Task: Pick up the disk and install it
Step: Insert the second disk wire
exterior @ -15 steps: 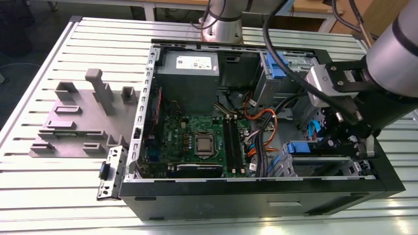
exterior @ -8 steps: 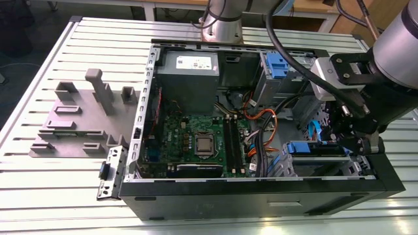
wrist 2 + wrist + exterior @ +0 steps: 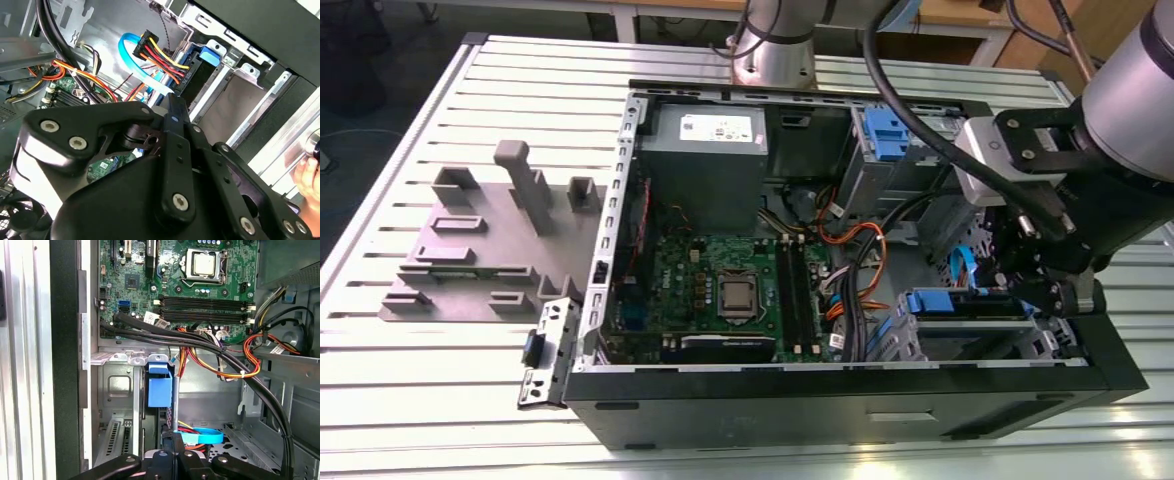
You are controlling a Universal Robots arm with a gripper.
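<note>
The disk (image 3: pixel 958 301) stands on edge in the drive bay at the front corner of the open computer case (image 3: pixel 854 395), on the exterior view's right. Its blue bracket (image 3: pixel 160 386) shows at the far end in the first wrist view, and a dark strip of the drive runs back toward me. My gripper (image 3: pixel 1047 293) reaches down into the case at the disk's near end. It looks shut on that end (image 3: pixel 170 444), though its own body hides much of the contact. In the second wrist view my gripper (image 3: pixel 171 100) meets the dark disk (image 3: pixel 200 80) just below its blue tab.
Orange, yellow and black cable bundles (image 3: pixel 220 365) and a blue flat cable (image 3: pixel 131 60) hang beside the bay. The motherboard (image 3: pixel 720 290) and a grey power supply (image 3: pixel 707 165) fill the case's other side. A grey fixture (image 3: pixel 480 240) sits on the table at the exterior view's left. A hand (image 3: pixel 307 172) shows outside the case.
</note>
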